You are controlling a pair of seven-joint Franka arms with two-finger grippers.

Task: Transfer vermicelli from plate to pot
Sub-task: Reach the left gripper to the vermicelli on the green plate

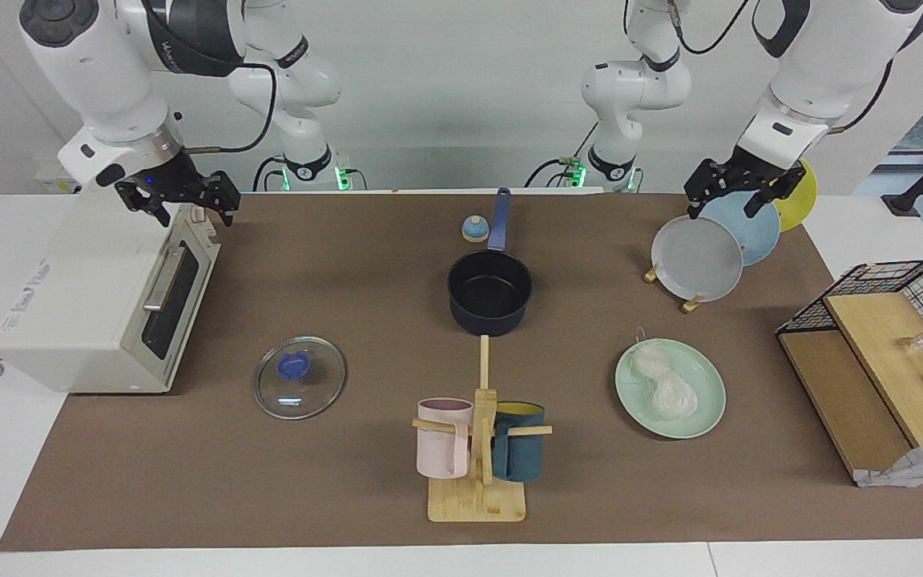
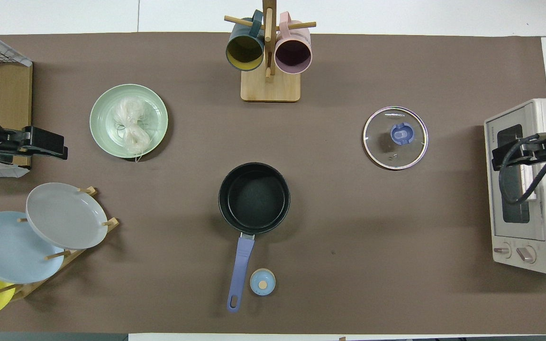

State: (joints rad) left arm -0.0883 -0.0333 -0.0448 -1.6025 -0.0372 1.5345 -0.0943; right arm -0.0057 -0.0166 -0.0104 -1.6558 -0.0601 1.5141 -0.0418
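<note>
Left tool [image 1: 738,190] hung open and empty beside the plate rack [image 1: 694,303]; right tool [image 1: 181,196] open over the toaster oven [image 1: 101,312] — both apparently waiting. Vermicelli [image 1: 662,381] lay on the plate [image 1: 698,421], well apart from the pot [image 1: 489,292] — lid [image 1: 300,377] off, presumably for loading.

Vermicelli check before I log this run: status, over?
Left gripper open beside plate rack; right gripper open over oven. Vermicelli on plate. Pot uncovered.
</note>
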